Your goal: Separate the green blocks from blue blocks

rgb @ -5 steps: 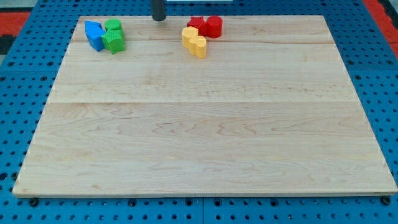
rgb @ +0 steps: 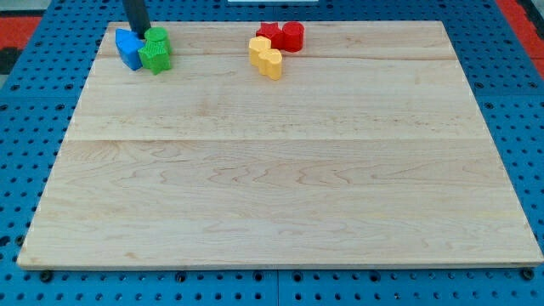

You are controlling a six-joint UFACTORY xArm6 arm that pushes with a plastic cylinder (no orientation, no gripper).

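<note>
Pale planked wood forms our bench (rgb: 280, 187); upper left, our tip (rgb: 138, 31) (a bare rod end effector, holding nothing) touches the blue block (rgb: 128, 48) beside the ridged green blocks (rgb: 155, 51).

A pale wooden board (rgb: 280, 170) fills most of the view, made of planks whose seams run from the view's left to the view's right, with fine grain and an even, soft light on it. Around the board on every side lies a blue perforated surface (rgb: 34, 280) with regular rows of small dark holes. Beyond the board's upper corners, at the view's top left and top right, strips of red perforated surface (rgb: 21, 17) adjoin the blue one.
</note>
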